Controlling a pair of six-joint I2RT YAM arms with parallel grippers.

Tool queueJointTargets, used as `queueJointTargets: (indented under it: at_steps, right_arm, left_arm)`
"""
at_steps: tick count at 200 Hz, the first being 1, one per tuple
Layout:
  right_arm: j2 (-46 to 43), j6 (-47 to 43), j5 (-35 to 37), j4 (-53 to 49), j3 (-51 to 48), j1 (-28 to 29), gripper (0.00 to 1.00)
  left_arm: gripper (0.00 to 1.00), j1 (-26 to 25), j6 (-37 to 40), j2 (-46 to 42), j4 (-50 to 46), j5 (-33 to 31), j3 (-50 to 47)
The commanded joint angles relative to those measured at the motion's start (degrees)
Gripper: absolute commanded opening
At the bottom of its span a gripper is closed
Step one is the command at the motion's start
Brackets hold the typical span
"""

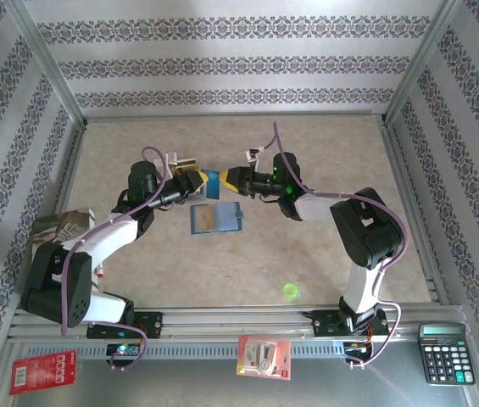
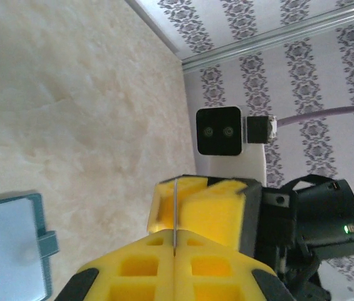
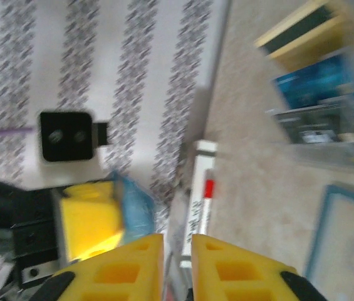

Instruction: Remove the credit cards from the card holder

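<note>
Two arms reaching inward over the beige table (image 1: 247, 263), wrists almost nose to nose above its middle. By the look of it, a mid-air pass of one card, with the emptying itself only part done.

Lying flat and open just nearer than that meeting point: the card holder (image 1: 234, 219), one panel showing tan from above, probably a card left inside. Farther back, a small cluster of credit cards (image 1: 185, 162) already out on the table.

Between the two wrists, the left gripper (image 1: 193, 180) clenched on a blue card (image 1: 209, 178). Just beside the card's other end, the right gripper (image 1: 227, 176), jaws parted a little and apparently not pinching anything.

Calls next for drawing the right gripper straight back so its pads do not drag the card. Then for carrying the card to the loose ones and returning to the holder for whatever remains.

From the left wrist:
- the held card edge-on, a thin line (image 2: 173, 207) squeezed between shut yellow fingers
- the holder's little side tab (image 2: 50, 243)

From the right wrist, blurred:
- a plain gap between its own fingers
- the loose cards told apart, which from overhead read as one patch: a tan-gold card (image 3: 302, 31) with a dark stripe, a blue-printed card (image 3: 319, 80) and a silvery card (image 3: 314, 128)
</note>
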Motion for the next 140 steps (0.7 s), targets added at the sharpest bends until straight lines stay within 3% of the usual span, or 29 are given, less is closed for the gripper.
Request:
queueJointTargets:
  at_steps: [1, 63, 97, 118, 131, 140]
  right_arm:
    - [-2.0, -6.7, 3.0, -6.7, -1.6, -2.7, 0.23]
    - [-4.0, -12.8, 6.6, -15.0, -2.5, -4.0, 0.37]
    - [-6.8, -16.9, 9.5, -20.3, -3.3, -4.2, 0.53]
    - [-8.6, -19.2, 11.1, -22.7, -3.9, -4.6, 0.76]
    - [-9.8, -20.9, 11.7, -23.3, -4.4, -4.8, 0.95]
    - [-10.3, -21.9, 11.6, -24.0, -4.5, -5.0, 0.98]
  left_arm:
    - [0.00, 0.6, 7.0, -3.5, -7.4, -2.3, 2.4]
    - [0.00, 1.6, 17.2, -2.8, -19.6, -7.9, 8.8]
    - [0.00, 1.8, 33.2, 3.3, -34.4, -12.9, 19.3]
    - [0.03, 1.8, 43.8, 8.0, -41.6, -18.2, 25.1]
    - [0.03, 1.7, 48.5, 10.9, -44.3, -23.8, 27.9]
    - [0.06, 1.8, 50.9, 12.8, -46.1, -26.3, 29.9]
